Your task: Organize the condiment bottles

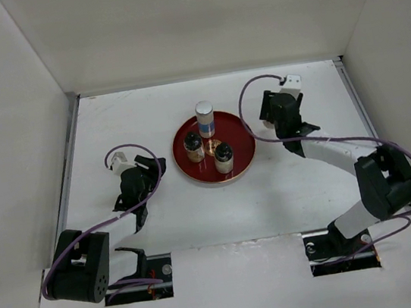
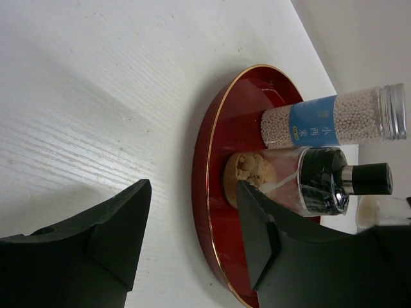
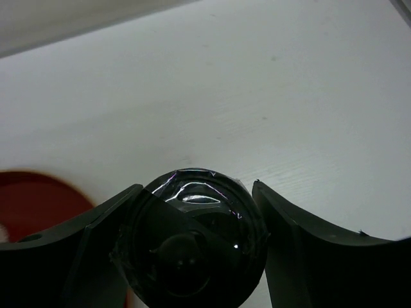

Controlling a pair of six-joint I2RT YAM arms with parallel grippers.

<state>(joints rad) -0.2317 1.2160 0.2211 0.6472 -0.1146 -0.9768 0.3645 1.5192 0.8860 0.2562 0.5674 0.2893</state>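
Note:
A red round tray [image 1: 242, 145] holds three condiment bottles: a tall white one with a blue band [image 1: 205, 119] and two short dark-capped shakers [image 1: 194, 148] [image 1: 223, 156]. Right of the tray, my right gripper [image 1: 280, 113] points nearly level over the table. In the right wrist view its fingers [image 3: 109, 224] hug the black cap of another shaker [image 3: 192, 237] from both sides. My left gripper [image 1: 147, 171] hovers open just left of the tray. Its wrist view shows the tray rim [image 2: 209, 186], a shaker [image 2: 302, 183] and the tall bottle [image 2: 321, 122] beyond the fingers [image 2: 122, 231].
White walls close in the table on the left, back and right. A purple cable loops over each arm. The tray's red edge [image 3: 38, 199] shows at the left of the right wrist view.

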